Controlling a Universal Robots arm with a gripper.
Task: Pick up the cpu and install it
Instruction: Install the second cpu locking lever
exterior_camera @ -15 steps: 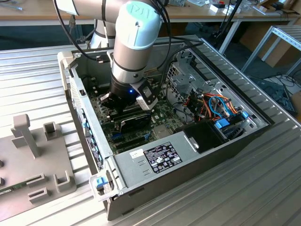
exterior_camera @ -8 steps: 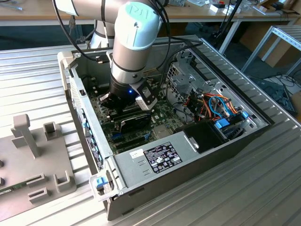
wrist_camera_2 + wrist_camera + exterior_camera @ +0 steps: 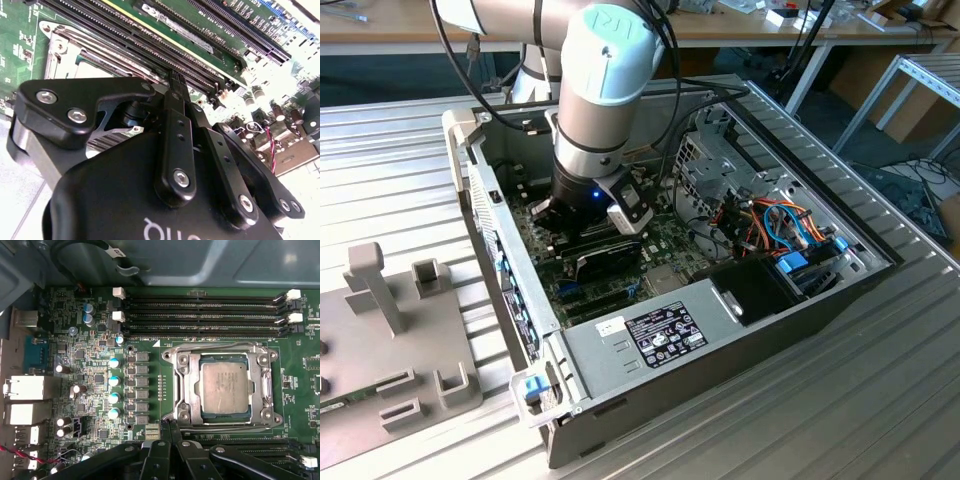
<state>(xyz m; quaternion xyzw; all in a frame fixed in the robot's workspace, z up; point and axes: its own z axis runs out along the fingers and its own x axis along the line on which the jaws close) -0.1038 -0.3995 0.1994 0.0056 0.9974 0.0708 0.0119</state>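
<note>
Corrugated metal bench [image 3: 880, 400] carries the open computer case [image 3: 820, 300], seen whole in the exterior view, with the arm [image 3: 605, 90] reaching down into it over the green motherboard [image 3: 665, 245]. A grey power supply [image 3: 650, 335] lies along the case's near wall, and a bundle of orange and blue cables [image 3: 785, 230] fills the case on the exterior view's right of the arm. A grey fixture [image 3: 390, 330] sits on the bench, apart from the case on the exterior view's left.

Inside, the first wrist view shows the motherboard [image 3: 150, 390] face-on: the cpu [image 3: 226, 387] lies flat in the socket frame [image 3: 175, 385], its dull silver top bare. Long memory slots [image 3: 200, 315] run just beside one edge of the frame; small capacitors [image 3: 114, 387] line another side. The case wall [image 3: 200, 260] rises close beyond the slots.

In the second wrist view the jaws' black linkage [image 3: 175, 145] hangs just above the slots [image 3: 200, 55] beside the frame [image 3: 55, 55]. The jaws [image 3: 172, 432] appear drawn together and hold nothing.
</note>
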